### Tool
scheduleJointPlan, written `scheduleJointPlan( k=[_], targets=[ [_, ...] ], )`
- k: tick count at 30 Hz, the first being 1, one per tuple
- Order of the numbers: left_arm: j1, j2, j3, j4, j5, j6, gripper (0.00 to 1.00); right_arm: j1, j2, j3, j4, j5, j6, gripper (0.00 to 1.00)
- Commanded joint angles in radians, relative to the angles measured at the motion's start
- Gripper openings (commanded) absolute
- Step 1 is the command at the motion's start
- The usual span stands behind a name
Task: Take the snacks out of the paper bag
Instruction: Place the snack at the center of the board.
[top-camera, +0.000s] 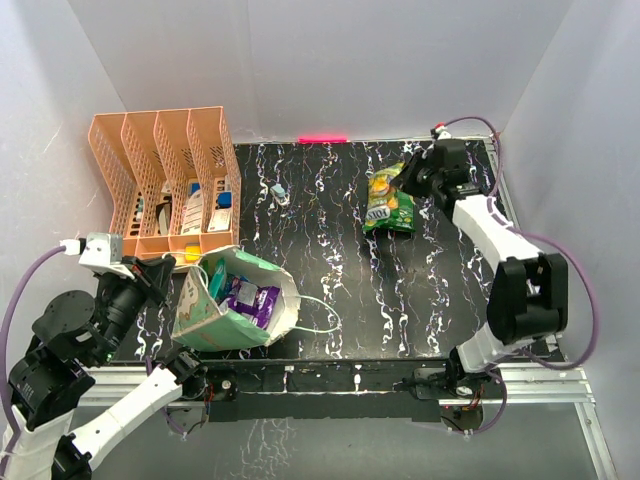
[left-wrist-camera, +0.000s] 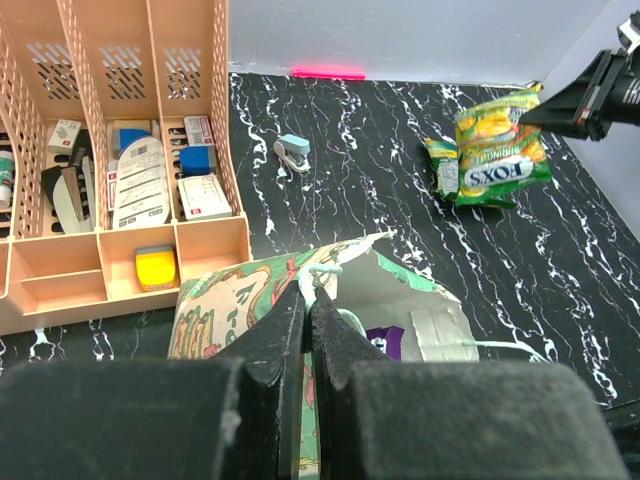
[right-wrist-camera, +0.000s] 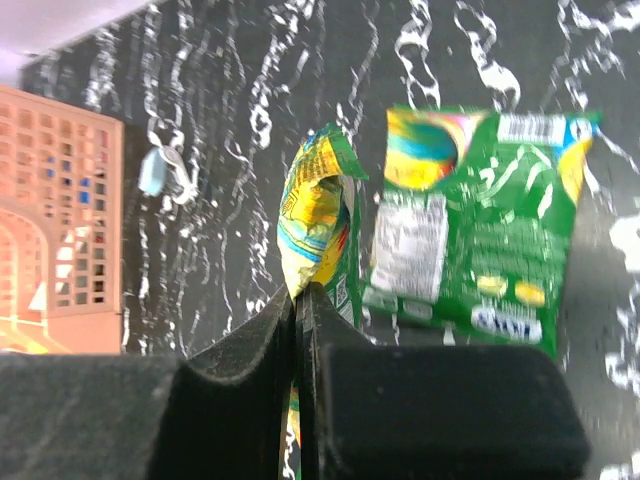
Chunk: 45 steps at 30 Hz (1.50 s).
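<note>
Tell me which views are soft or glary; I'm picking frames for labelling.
Top external: evenly lit, sharp throughout. Left wrist: left claw is a dark blur, paper bag beyond crisp. Right wrist: right claw blurred, its snack packet sharp.

The left end effector (left-wrist-camera: 308, 292) fills the lower frame, its jaws pressed together on the handle of the paper bag (left-wrist-camera: 230, 305) at lower centre. A purple snack (left-wrist-camera: 392, 340) shows inside the bag. At upper right, the right end effector (left-wrist-camera: 548, 110) meets a corner of the green FOXS packet (left-wrist-camera: 495, 160). An orange file rack (left-wrist-camera: 130, 60) stands at upper left on the black marbled tabletop (left-wrist-camera: 400, 230).
</note>
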Motion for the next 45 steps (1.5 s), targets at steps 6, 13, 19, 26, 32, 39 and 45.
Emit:
scheduleJointPlan(
  k=[6, 13, 19, 26, 32, 39, 45],
  targets=[
    [-0.002, 0.027, -0.030, 0.034, -0.016, 0.012, 0.00, -0.237, 0.332, 0.180, 0.321, -0.610, 0.031, 0.07],
    [-0.001, 0.023, -0.042, 0.041, -0.006, -0.001, 0.00, -0.314, 0.529, 0.174, 0.412, -0.736, 0.082, 0.07],
    [-0.002, 0.018, -0.045, 0.041, 0.011, -0.012, 0.00, -0.336, 0.615, 0.174, 0.379, -0.756, 0.021, 0.07],
    [-0.002, 0.013, -0.030, 0.028, 0.017, -0.027, 0.00, -0.345, 0.684, 0.284, 0.219, -0.743, -0.095, 0.08],
    [-0.002, 0.019, -0.022, 0.035, 0.028, -0.033, 0.00, -0.348, 0.638, 0.420, -0.049, -0.583, -0.220, 0.35],
    [-0.002, 0.020, -0.027, 0.050, 0.055, -0.053, 0.00, -0.332, 0.324, 0.145, -0.121, -0.371, -0.249, 0.54],
    [-0.002, 0.032, -0.030, 0.050, 0.082, -0.078, 0.00, -0.090, -0.121, -0.265, -0.010, -0.343, -0.185, 0.58]
  ],
)
